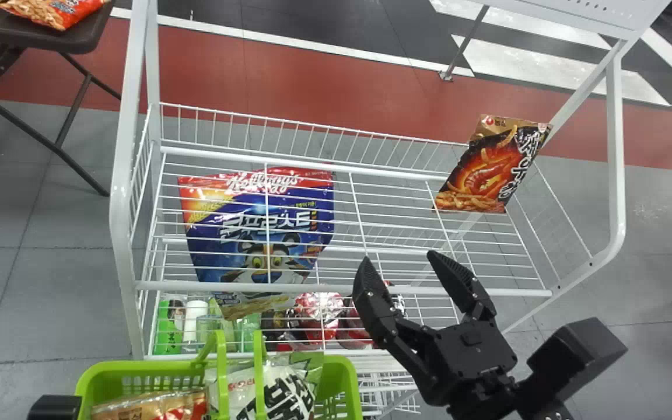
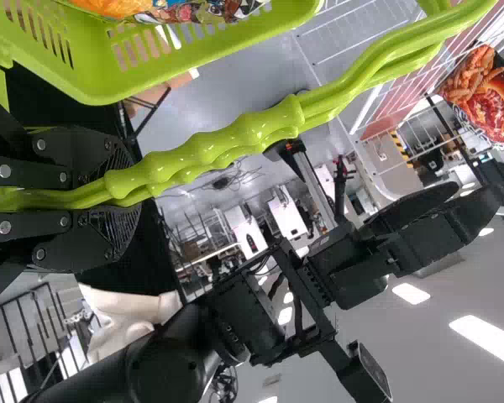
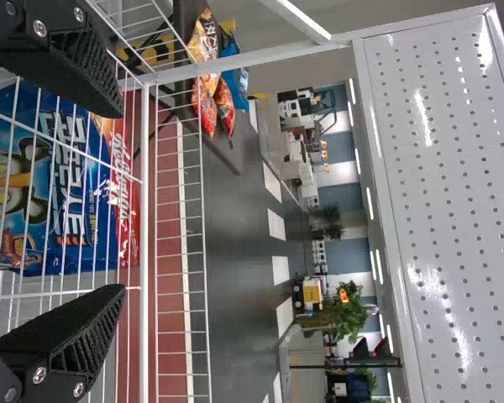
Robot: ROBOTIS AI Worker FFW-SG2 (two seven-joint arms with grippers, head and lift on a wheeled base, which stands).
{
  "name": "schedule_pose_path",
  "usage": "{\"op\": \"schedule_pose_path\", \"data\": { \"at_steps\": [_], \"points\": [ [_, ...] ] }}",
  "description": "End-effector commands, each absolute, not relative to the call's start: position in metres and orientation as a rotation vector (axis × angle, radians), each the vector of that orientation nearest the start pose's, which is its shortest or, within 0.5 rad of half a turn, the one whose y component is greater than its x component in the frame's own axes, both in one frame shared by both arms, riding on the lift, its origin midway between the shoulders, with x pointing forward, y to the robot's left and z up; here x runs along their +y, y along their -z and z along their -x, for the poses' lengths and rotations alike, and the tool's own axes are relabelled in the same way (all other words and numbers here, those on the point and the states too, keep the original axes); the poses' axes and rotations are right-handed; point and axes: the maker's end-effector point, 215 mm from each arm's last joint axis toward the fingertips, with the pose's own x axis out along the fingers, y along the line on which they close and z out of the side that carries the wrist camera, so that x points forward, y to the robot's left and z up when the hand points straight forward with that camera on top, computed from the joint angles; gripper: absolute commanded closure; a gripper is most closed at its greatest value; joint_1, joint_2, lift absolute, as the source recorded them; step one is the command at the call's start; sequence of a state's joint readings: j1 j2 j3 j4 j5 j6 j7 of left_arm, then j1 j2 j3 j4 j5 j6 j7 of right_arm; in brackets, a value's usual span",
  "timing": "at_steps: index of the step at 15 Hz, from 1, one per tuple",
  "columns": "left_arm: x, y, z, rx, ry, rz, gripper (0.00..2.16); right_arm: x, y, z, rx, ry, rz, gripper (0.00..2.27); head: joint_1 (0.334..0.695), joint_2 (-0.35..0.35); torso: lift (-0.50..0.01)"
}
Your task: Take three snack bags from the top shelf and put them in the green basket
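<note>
On the right of the top wire shelf (image 1: 347,289) a dark snack bag with an orange picture (image 1: 482,166) leans at the back. My right gripper (image 1: 400,262) is over the shelf's front rail, open, left of and nearer than that bag. In the right wrist view the right gripper (image 3: 122,201) has nothing between its pads. The green basket (image 1: 342,373) stands before the shelf, holding a white-and-black bag (image 1: 280,394) and a brown-red bag (image 1: 155,406). At its left is a black part of my left gripper (image 1: 55,407); in the left wrist view the left gripper (image 2: 113,189) is shut on the basket's handles (image 2: 210,151).
A blue cereal bag (image 1: 254,227) lies behind the shelf wires on the left, with several packages (image 1: 318,315) lower down. White posts (image 1: 123,192) frame the rack on both sides. A dark table (image 1: 62,35) with snack bags stands at the far left.
</note>
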State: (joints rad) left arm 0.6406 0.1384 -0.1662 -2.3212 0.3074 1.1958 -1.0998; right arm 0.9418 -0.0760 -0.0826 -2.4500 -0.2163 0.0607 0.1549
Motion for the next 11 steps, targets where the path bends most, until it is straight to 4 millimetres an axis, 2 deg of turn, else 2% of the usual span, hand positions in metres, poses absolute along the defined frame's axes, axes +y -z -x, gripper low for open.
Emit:
{"op": "schedule_pose_path", "data": {
  "at_steps": [1, 11],
  "points": [
    [-0.0381, 0.3816, -0.1307, 0.960, 1.353, 0.755, 1.49, -0.2222, 0.2973, -0.3313, 0.112, -0.157, -0.110, 0.08, 0.695, -0.350, -0.031],
    [-0.0384, 0.3821, -0.1306, 0.963, 1.352, 0.754, 1.49, -0.2274, 0.2956, -0.3332, 0.104, -0.152, -0.100, 0.09, 0.695, -0.350, -0.031]
  ]
}}
